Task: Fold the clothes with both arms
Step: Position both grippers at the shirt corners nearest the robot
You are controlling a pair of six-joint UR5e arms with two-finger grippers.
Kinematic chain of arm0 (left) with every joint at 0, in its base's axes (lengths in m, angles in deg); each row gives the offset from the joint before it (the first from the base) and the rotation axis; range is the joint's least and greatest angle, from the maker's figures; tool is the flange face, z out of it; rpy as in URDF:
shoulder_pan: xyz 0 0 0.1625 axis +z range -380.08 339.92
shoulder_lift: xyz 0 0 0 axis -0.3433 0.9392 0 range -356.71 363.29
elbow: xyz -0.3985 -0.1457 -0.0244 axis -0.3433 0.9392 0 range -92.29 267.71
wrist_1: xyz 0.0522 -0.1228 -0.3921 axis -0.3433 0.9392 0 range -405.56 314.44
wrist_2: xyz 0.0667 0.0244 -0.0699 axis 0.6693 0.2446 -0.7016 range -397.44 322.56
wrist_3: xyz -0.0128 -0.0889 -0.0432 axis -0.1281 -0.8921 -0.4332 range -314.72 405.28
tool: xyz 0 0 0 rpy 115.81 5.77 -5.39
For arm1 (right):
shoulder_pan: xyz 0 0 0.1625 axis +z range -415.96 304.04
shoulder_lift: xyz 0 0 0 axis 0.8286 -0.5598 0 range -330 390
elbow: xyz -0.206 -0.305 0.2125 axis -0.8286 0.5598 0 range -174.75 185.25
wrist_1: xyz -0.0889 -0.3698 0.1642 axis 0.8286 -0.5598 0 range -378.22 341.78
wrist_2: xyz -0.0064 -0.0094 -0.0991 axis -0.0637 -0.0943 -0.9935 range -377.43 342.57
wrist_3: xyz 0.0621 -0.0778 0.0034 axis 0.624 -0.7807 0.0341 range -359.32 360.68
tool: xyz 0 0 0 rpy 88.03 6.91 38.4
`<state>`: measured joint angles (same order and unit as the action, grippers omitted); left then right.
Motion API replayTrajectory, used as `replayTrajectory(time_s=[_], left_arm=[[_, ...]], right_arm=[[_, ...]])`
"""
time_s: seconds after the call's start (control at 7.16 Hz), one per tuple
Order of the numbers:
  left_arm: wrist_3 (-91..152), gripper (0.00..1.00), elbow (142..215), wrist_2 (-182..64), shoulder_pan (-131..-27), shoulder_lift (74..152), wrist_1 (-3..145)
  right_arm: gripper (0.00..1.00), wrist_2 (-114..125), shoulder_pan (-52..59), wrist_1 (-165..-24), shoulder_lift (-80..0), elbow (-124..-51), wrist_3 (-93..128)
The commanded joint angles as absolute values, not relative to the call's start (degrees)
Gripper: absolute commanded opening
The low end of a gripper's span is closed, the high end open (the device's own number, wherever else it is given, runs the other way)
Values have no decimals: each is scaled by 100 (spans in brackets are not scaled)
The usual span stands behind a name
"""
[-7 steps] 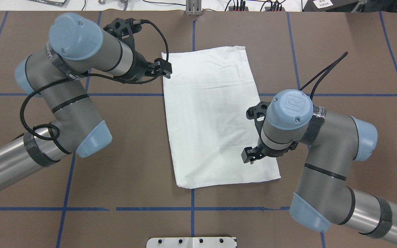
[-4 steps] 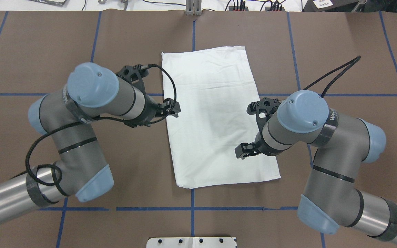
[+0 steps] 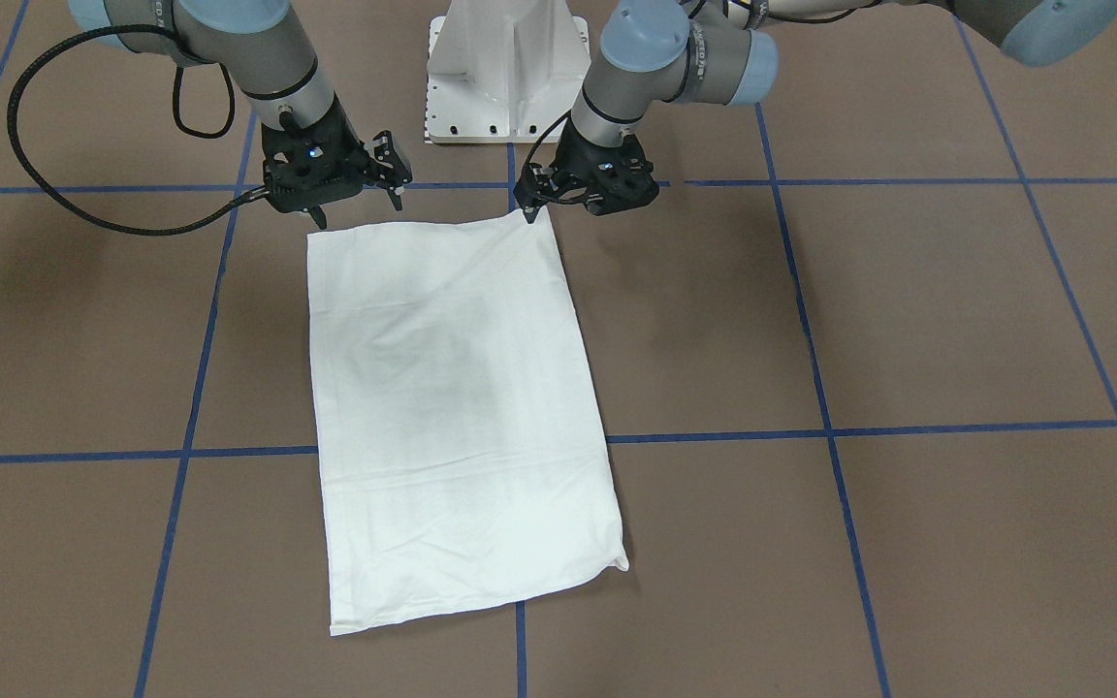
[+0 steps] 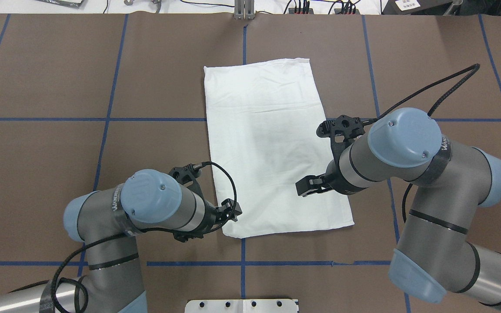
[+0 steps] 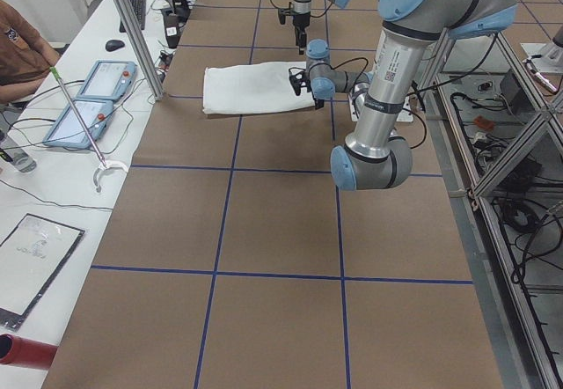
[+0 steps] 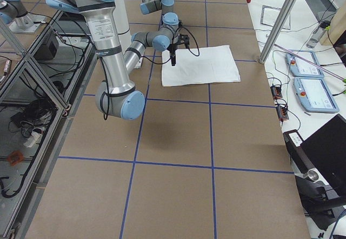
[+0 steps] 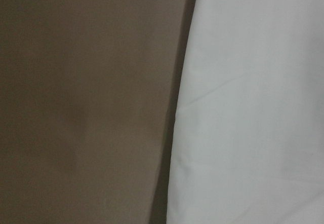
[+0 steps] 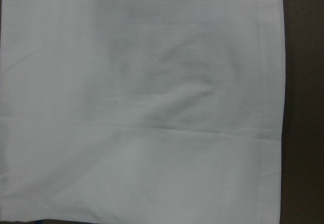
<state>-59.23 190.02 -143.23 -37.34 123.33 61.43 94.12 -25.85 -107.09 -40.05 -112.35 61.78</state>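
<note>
The white shirt lies folded into a flat rectangle in the middle of the brown table; it also shows in the front view. No print, collar or label shows. My left gripper is low at the shirt's near left corner, beside the edge, jaws apart and empty; it also shows in the front view. The left wrist view shows that shirt edge against bare table. My right gripper hovers over the shirt's near right part, open and empty; it also shows in the front view. The right wrist view shows the hemmed shirt edge.
The white pedestal base stands at the table's near edge, just behind both grippers. Blue tape lines grid the brown tabletop. Cables and plugs line the far edge. An operators' side table with tablets runs beyond it.
My left arm has swept along the shirt's left edge from the far left corner to the near left corner. My right arm has shifted slightly. The shirt has not moved.
</note>
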Motion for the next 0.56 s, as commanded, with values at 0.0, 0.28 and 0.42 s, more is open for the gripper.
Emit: replayTrajectory(time_s=[0.0,0.28,0.42], left_arm=[[-6168,86,18906,-14247,-3423,12396,6158],[-6089,81,18896,-14055,-3510,12405,6184],[-6080,81,18896,-14002,-3624,12423,6193]], right_arm=[[100,9463,-2476,-10707,-4013,-11270,6185],[100,9454,-2467,-10707,-4022,-11305,6185],[100,9463,-2441,-10707,-4022,-11305,6185]])
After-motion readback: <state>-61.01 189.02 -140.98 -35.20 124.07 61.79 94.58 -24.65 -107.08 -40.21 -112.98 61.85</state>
